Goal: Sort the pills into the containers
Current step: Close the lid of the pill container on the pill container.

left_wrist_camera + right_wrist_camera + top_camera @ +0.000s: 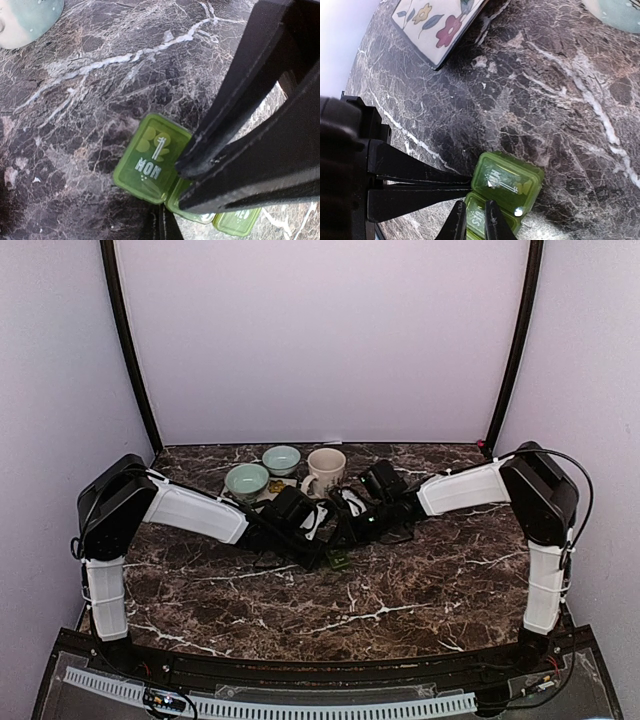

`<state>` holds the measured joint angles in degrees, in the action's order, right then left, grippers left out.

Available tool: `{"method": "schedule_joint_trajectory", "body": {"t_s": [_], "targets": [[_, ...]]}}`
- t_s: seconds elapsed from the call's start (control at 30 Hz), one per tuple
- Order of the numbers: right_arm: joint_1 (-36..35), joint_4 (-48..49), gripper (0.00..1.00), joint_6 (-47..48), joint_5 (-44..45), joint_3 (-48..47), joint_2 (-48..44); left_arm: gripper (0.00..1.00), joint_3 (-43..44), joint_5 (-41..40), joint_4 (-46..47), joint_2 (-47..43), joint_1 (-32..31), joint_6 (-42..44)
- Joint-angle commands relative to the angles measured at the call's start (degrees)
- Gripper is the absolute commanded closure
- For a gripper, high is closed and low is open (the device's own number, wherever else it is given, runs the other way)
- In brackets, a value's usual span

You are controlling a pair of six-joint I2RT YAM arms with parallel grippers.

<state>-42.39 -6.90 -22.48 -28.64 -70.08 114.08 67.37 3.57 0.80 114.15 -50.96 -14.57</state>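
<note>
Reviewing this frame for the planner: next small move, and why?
Probably pry the MON lid up with the right fingers: the lid looks shut, and the left fingers and right fingers both sit at the green pill organizer's edge.

Toward the back of the table (pixel 450 590) stand two bowls and a mug in a loose row. The near bowl (pixel 246 480) is on the left, the far bowl (pixel 281 458) sits behind and to its right, and the mug (pixel 325 470) is just right of that. In front of them, about mid-table, lies the pill box (pixel 150 157). The left gripper (pixel 160 222) reaches it from the left and the right gripper (pixel 476 220) from the right, their tips meeting at the box's end compartments
</note>
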Motion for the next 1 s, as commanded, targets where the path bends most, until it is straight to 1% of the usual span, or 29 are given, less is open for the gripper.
{"method": "schedule_joint_trajectory", "body": {"t_s": [0.0,0.13,0.5,0.73,0.97], "targets": [[-1.1,-5.9,0.86,2.7,2.8,-1.4,2.2,1.0,0.7,0.1,0.1,-0.7,0.4,0.5],[-1.4,-6.2,0.86,2.7,3.3,-0.9,2.0,1.0,0.4,0.2,-0.2,-1.0,0.5,-0.4],[-1.5,-4.5,0.86,2.1,3.9,1.2,1.0,0.86,-1.1,1.2,-0.8,-4.9,1.3,-5.5],[-1.6,-4.3,0.87,2.4,4.7,3.0,0.0,0.86,-0.9,3.5,-0.4,-5.4,1.7,-7.0],[-2.6,-5.8,0.88,3.8,8.9,3.6,-0.4,0.87,-1.2,4.2,-0.5,-5.6,1.7,-7.5]]}}
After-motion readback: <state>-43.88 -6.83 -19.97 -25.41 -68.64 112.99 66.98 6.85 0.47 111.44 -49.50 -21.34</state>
